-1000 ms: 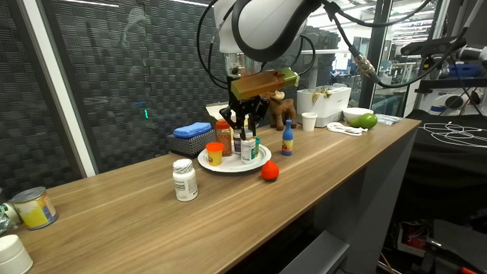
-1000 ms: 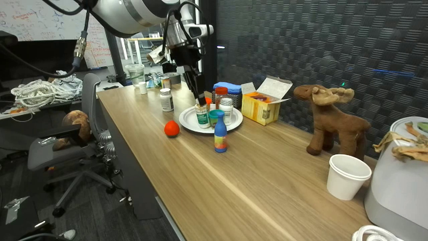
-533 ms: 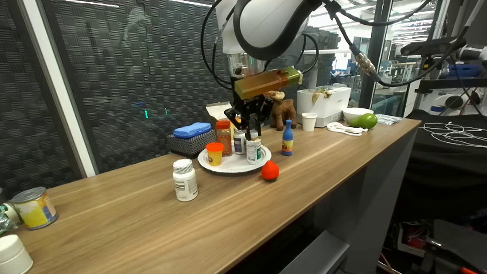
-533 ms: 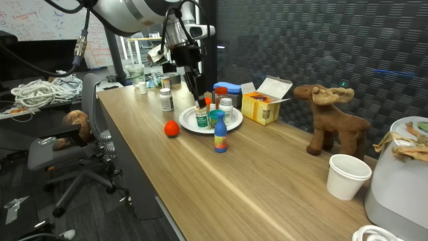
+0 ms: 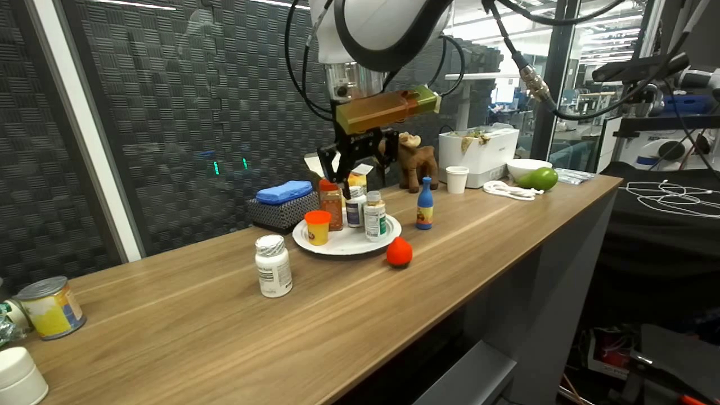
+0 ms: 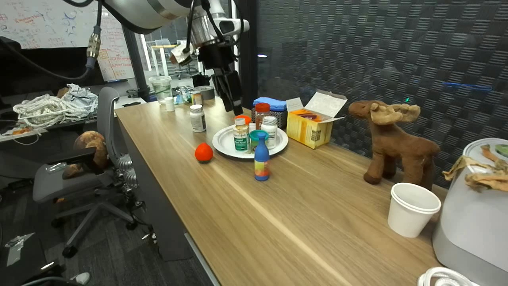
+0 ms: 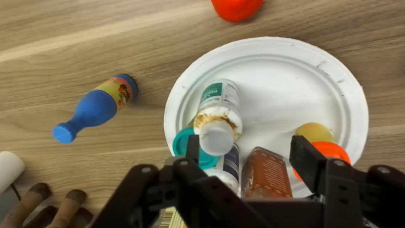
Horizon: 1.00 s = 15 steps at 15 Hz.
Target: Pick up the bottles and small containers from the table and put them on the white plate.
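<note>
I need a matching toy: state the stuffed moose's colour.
Moose: brown with tan antlers, clearest in an exterior view.

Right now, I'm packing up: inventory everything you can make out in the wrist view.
table: one, brown wood, underneath
white plate: one, white, on table
green-label bottle: one, white, on plate
dark-label bottle: one, white, on plate
teal-lidded tub: one, teal lid, on plate
orange-lidded tub: one, yellow, on plate
jar: one, reddish-brown, on plate
toy bottle: one, blue, beside plate
rounded object: one, red, top edge
plush toy: one, brown, lower left
cup: one, white, left edge
box: one, yellow, bottom edge
unclear item: one, grey, bottom left
fingers: two, black, apart above plate
</note>
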Tool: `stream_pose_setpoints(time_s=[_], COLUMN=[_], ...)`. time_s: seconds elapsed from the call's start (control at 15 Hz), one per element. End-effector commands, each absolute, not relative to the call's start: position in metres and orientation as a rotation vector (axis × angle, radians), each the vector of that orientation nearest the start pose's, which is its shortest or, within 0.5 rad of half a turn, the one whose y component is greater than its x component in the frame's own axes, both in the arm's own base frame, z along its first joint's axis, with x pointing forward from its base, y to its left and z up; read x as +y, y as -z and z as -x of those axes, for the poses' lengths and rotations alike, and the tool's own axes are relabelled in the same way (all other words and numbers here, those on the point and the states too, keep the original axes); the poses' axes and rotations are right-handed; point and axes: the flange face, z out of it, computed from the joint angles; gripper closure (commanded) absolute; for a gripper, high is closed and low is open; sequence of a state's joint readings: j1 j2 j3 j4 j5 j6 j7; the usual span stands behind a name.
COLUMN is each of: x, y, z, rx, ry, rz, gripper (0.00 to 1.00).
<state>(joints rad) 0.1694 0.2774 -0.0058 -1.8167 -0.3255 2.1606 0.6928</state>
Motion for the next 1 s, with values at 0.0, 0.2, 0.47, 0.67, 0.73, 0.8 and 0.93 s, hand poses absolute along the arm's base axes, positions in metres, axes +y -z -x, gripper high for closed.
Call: stream_pose_setpoints(time_s=[0.0,0.2,0.47,0.67,0.73,0.8,0.93], x=[0.124,0.154,0.189,0.212,0.218,0.223,0.232], y=[-0.430,-0.437,-0.431,-0.422,-0.419,-0.415,-0.409], z=[-0.627,-0.628,-0.631,-0.634,-0.635,-0.635,-0.636], rx=[0.538,0.466,0.320,0.201,0.166,0.136,0.077], ry=[0.355,0.360,0.363,0.343,0.327,0.308,0.272], rz=[3.314,3.265,3.196,3.131,3.110,3.090,3.059], gripper=[0.00,0.00,0.00,0.00,0.00,0.00,0.00])
